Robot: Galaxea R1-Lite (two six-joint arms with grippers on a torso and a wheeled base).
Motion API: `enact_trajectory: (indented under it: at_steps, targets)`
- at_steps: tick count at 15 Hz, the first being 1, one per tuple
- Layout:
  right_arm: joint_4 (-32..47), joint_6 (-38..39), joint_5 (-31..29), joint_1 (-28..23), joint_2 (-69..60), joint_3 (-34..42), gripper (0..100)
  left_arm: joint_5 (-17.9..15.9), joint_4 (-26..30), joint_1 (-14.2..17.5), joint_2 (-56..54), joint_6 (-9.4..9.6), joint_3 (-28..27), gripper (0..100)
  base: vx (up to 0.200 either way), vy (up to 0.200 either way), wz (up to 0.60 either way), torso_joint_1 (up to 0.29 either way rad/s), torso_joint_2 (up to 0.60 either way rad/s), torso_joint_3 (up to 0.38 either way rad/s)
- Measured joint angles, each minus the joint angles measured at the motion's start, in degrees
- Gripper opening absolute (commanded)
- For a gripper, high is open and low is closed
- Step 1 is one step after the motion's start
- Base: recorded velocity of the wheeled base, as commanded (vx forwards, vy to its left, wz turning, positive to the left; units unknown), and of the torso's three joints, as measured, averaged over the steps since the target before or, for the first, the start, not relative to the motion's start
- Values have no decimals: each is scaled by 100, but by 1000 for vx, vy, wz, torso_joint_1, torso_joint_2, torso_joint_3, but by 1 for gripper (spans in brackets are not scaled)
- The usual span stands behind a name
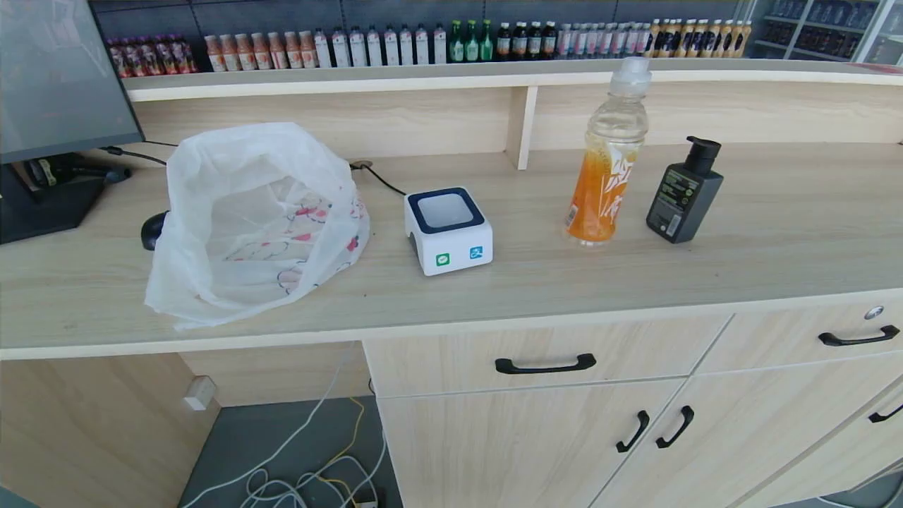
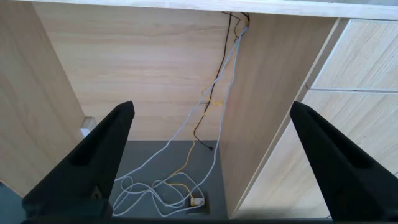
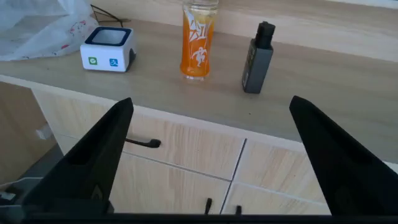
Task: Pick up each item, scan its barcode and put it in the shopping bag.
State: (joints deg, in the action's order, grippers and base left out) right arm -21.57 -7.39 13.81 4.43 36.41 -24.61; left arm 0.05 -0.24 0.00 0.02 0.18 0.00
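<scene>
Counter [image 1: 776, 233]: orange bottle [image 1: 607, 176] and pump bottle [image 1: 683, 197] stand unpicked, right of scanner [image 1: 449, 229]. Left gripper [image 2: 211, 112] and right gripper [image 3: 209, 106] wide, empty. Next, likely: right grasps orange bottle.

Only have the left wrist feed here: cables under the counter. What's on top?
Observer: A tall clear plastic bottle of orange drink stands upright next to a dark grey pump bottle, not touching.
Operator: Scanner, bag?
Observer: The white cube scanner with a blue-rimmed window sits between the orange drink and the open translucent white plastic shopping bag.
Operator: Right tool?
Observer: Right tool is open and empty, off the counter, facing both bottles.
</scene>
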Motion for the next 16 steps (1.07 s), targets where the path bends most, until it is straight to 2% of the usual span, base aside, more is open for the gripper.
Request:
enact_trajectory:
  at_steps: [3,7,11,16]
  targets:
    - [-1651,-323,-29,480,1214,-206,100,0,0,0,0,-2,0,100,0,0,0,0,0,0]
    - [-3005,-514,-266,961,2628,-571,100,-2,-5,0,0,0,0,100,0,0,0,0,0,0]
    - [-3288,137,-933,1362,3727,-1309,100,0,-2,0,0,0,0,100,0,0,0,0,0,0]
    - [-3528,200,-1034,1479,4707,-1565,100,2,-7,0,0,0,0,100,0,0,0,0,0,0]
